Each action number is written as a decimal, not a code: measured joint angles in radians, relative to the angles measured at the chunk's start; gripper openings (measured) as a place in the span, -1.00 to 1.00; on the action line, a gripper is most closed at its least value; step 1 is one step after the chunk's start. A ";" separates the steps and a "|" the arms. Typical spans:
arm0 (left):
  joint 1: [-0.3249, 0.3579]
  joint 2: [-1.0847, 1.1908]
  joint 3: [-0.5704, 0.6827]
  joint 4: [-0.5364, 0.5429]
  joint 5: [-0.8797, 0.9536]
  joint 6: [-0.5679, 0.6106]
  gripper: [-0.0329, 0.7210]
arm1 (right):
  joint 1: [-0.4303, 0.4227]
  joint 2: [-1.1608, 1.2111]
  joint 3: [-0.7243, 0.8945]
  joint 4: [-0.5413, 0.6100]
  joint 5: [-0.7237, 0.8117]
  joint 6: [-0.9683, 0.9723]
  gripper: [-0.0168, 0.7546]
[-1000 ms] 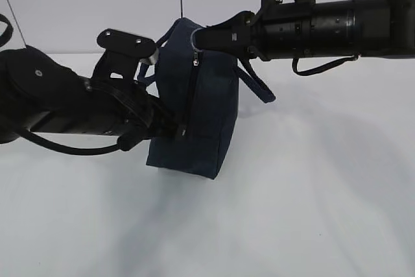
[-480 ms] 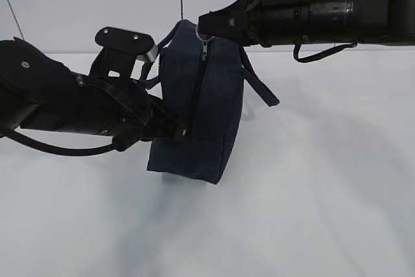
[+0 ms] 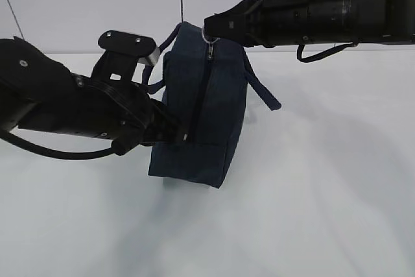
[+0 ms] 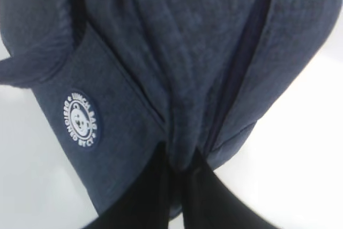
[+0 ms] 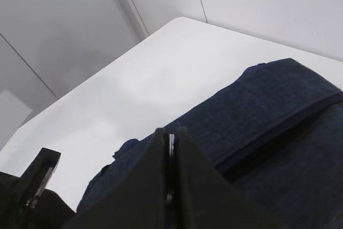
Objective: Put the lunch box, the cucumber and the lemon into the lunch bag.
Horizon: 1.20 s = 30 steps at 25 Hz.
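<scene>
The lunch bag (image 3: 201,115) is held up on end above the white table (image 3: 324,192), zipper (image 3: 198,105) facing us and running top to bottom, and there is an arm on each end of it. From the right, the right gripper (image 3: 209,32) reaches across to the bag's upper end, and it is pinched tight on the metal ring pull (image 3: 209,38) at the top of the zipper. The right wrist view backs that up: the two fingers (image 5: 153,178) pressed together with a sliver of metal (image 5: 171,146) between them, navy fabric just beyond. Down low, the left gripper (image 3: 183,135) comes in from the left and meets the bag at the zipper's lower end. Its wrist view shows the two black fingers (image 4: 150,191) clamped on a fold of fabric, with the round white logo (image 4: 81,120) just to the left. One handle (image 3: 262,92) hangs off the bag's right side, another (image 3: 155,69) loops out on the left beside the left arm. The zipper looks closed along its length, though it is dark and hard to judge from here.
</scene>
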 joint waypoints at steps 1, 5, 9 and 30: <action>0.000 0.000 0.000 0.000 0.007 0.000 -0.91 | 0.000 0.000 0.000 0.000 -0.002 0.000 -0.94; 0.000 -0.002 0.000 0.000 0.023 0.000 -0.91 | 0.000 0.000 0.000 0.000 -0.010 0.000 -0.94; 0.000 -0.002 0.002 0.000 0.036 0.000 -0.91 | 0.000 0.000 -0.018 0.000 -0.028 0.002 -0.94; 0.000 -0.149 0.138 0.012 0.113 0.000 -0.91 | 0.007 0.050 -0.092 -0.011 -0.101 0.002 -0.94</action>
